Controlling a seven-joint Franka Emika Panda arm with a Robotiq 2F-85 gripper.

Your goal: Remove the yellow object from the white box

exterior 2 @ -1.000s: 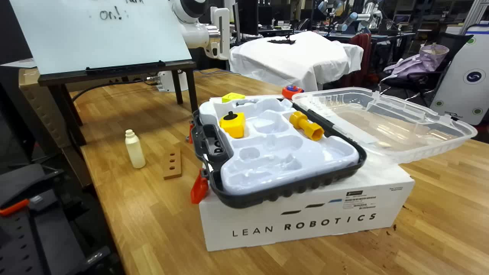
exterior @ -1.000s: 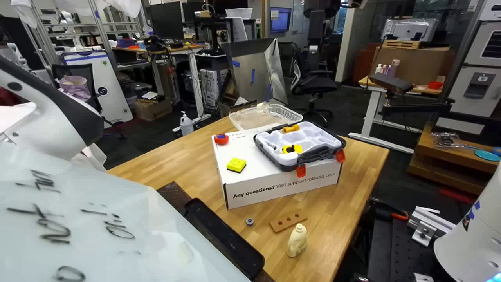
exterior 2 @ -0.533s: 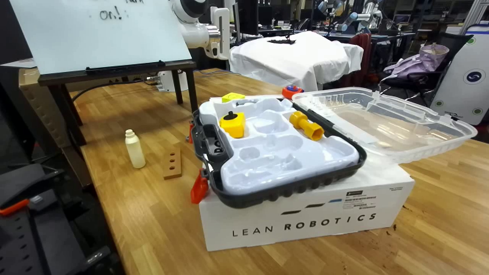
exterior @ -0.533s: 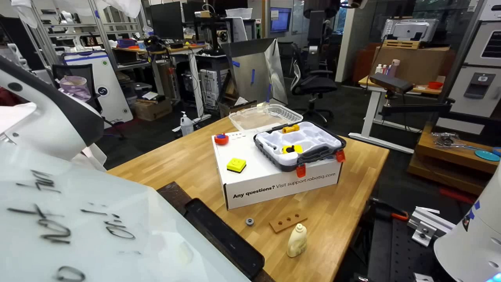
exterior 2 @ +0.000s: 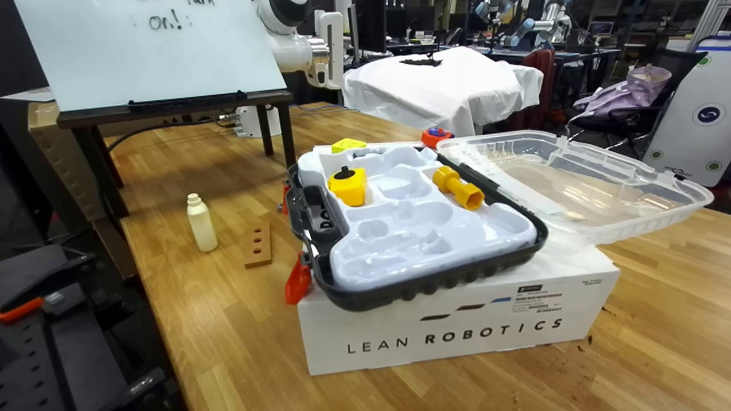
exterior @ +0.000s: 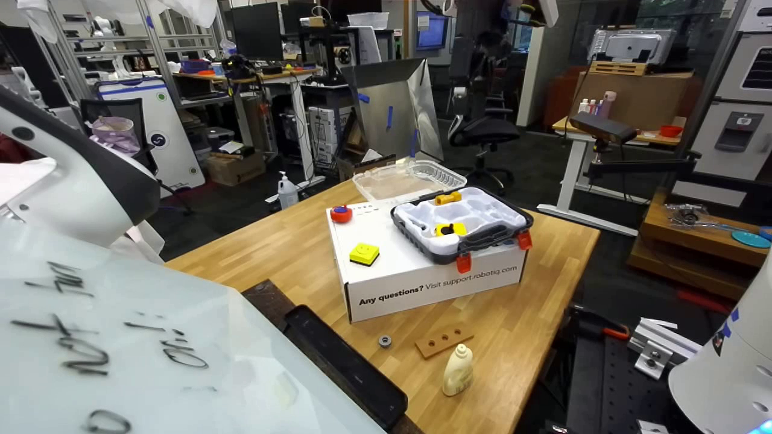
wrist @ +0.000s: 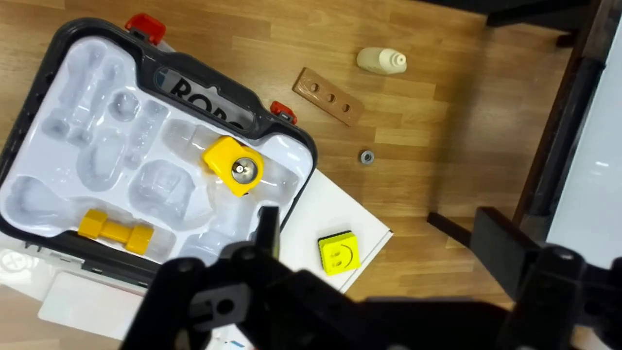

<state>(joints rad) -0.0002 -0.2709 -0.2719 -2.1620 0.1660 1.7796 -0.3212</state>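
The white box (wrist: 63,177) is a shallow white moulded tray in a dark-rimmed case, also seen in both exterior views (exterior: 482,214) (exterior 2: 400,213). A bright yellow chunky piece (wrist: 222,154) with a round metal knob sits in it near the handle side, also in both exterior views (exterior: 459,229) (exterior 2: 355,188). A darker yellow dumbbell-shaped piece (wrist: 116,232) lies in it near the hinge side. My gripper (wrist: 379,214) is open and empty in the wrist view, its fingers wide apart, high above the scene. The tray lies left of it there.
The case stands on a white carton (exterior 2: 451,342), its clear lid (exterior 2: 657,200) swung open. A flat yellow smiley block (wrist: 340,253) and a red piece (exterior: 341,214) lie on the carton. A cream bottle (wrist: 374,59), a wooden strip (wrist: 335,108) and a whiteboard (wrist: 593,194) stand around.
At the top edge of an exterior view, dark and white parts, seemingly of the arm, have moved left and lower. My gripper there has shifted left. The tray and its pieces have not moved.
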